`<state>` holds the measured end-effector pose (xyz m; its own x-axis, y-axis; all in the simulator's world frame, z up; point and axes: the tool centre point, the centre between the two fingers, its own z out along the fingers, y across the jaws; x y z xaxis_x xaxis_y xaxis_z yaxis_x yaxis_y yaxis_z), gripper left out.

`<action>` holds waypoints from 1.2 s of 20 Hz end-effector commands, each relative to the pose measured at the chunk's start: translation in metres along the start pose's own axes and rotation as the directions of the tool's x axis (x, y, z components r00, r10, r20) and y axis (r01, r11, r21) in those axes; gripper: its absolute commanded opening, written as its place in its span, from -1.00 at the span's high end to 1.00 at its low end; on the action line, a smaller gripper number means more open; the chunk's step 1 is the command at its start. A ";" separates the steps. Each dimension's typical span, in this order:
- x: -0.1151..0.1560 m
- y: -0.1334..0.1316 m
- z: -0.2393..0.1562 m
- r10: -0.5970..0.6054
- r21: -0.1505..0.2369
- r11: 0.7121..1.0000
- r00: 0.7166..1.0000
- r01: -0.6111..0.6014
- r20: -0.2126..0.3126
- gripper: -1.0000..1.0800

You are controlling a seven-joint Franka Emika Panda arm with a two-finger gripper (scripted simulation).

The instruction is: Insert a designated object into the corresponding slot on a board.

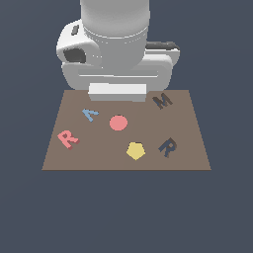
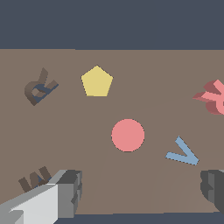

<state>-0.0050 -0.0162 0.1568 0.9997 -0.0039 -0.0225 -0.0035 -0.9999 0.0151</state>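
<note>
On the brown board [image 1: 126,158], the red R [image 1: 68,139] lies apart from the R-shaped slot [image 1: 168,147], while the gripper [image 2: 140,190] hovers spread and empty.

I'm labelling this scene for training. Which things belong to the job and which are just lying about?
Job:
red R
R slot
board
gripper, jaws apart and empty

Lying about:
red disc
blue A
yellow pentagon
M slot
</note>
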 end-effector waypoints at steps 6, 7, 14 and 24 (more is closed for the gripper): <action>0.000 0.003 0.002 -0.012 0.000 1.000 1.000 0.012 0.000 -0.92; 0.000 0.004 0.002 -0.018 0.000 1.000 1.000 0.018 -0.001 -0.92; 0.000 0.019 0.011 -0.083 0.000 0.997 0.997 0.083 -0.003 -0.92; 0.004 0.058 0.036 -0.259 0.001 0.966 0.966 0.259 -0.009 -0.92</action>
<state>-0.0028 -0.0677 0.1264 0.9745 0.2237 -0.0170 0.2239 -0.9746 0.0090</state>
